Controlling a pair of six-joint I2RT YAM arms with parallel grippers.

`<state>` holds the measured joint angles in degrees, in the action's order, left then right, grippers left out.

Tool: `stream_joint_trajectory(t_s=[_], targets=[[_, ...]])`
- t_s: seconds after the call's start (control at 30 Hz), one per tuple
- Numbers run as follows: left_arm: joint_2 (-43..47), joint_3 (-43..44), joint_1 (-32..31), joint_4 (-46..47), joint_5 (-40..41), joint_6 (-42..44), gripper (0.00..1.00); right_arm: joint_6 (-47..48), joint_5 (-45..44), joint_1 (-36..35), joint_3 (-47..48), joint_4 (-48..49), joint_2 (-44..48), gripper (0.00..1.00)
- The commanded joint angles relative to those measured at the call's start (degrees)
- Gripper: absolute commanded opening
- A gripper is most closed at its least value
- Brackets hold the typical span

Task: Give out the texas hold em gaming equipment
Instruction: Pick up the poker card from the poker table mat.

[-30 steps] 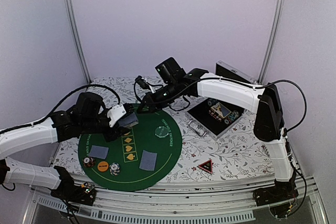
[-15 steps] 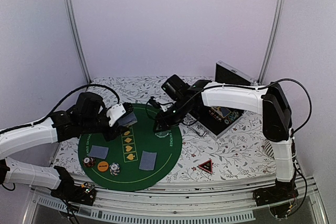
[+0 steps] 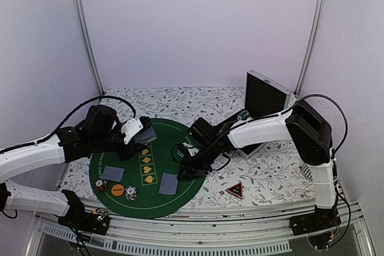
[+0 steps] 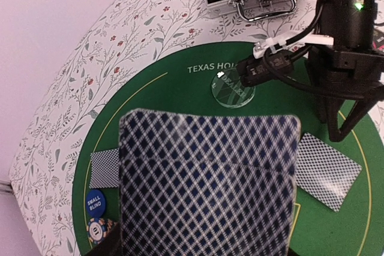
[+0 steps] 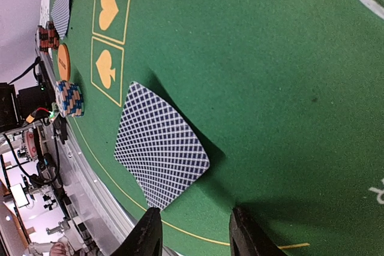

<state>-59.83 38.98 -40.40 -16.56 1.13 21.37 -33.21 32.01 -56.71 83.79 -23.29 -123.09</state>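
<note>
Where mat (image 4: 168, 97) says TEXAS, clear disc (image 4: 233, 90) says DEALER

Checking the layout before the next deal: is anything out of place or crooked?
The red-black triangle token lies off the green mat, alone on the floral cloth. The centre card by the open right gripper sits skewed, unlike the squarer left card beside the chips. The left gripper holds the deck. Nothing spilled or damaged.

Lab test booth: bare pale walls (image 3: 198, 22), aluminium corner posts (image 3: 84, 28), rail-edged floral-cloth table (image 3: 273, 175)
</note>
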Motion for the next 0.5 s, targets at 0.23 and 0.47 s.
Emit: stream_joint_trajectory(t_s=[0.23,0.47], targets=[[2.2,0.2,-0.6,1.8,-0.7,-0.3,0.49,-9.2,3.4,-0.9,-1.0,11.6,-4.7,0.36],[2.0,0.3,-0.6,1.8,-1.0,-0.3,0.49,-10.0,4.7,-0.8,-0.8,13.4,-6.6,0.21]])
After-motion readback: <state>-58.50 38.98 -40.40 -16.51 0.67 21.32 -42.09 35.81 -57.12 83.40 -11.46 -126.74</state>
